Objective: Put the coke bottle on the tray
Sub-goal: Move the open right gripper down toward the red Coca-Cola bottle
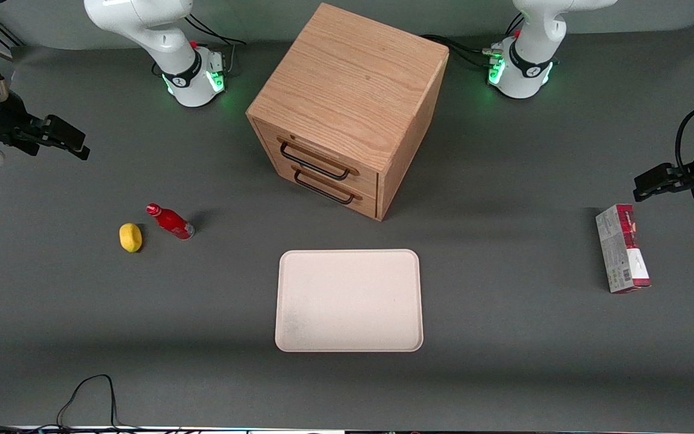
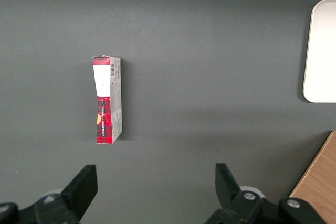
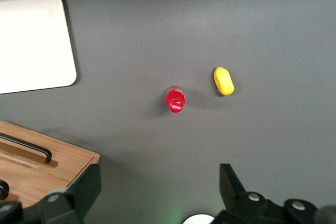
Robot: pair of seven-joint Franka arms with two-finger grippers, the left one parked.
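The coke bottle [image 1: 170,221], small and red with a red cap, stands on the grey table toward the working arm's end, beside a yellow lemon-like object [image 1: 131,237]. It also shows in the right wrist view [image 3: 175,99], seen from above. The cream tray [image 1: 349,300] lies flat and bare near the table's middle, nearer the front camera than the cabinet; it shows in the right wrist view too [image 3: 31,40]. My right gripper [image 1: 73,143] hangs high above the table, well apart from the bottle, open and empty [image 3: 159,182].
A wooden two-drawer cabinet [image 1: 347,108] stands at the table's middle, its black handles facing the tray. The yellow object [image 3: 223,81] lies close to the bottle. A red-and-grey carton [image 1: 622,248] lies toward the parked arm's end. A black cable [image 1: 91,392] lies at the front edge.
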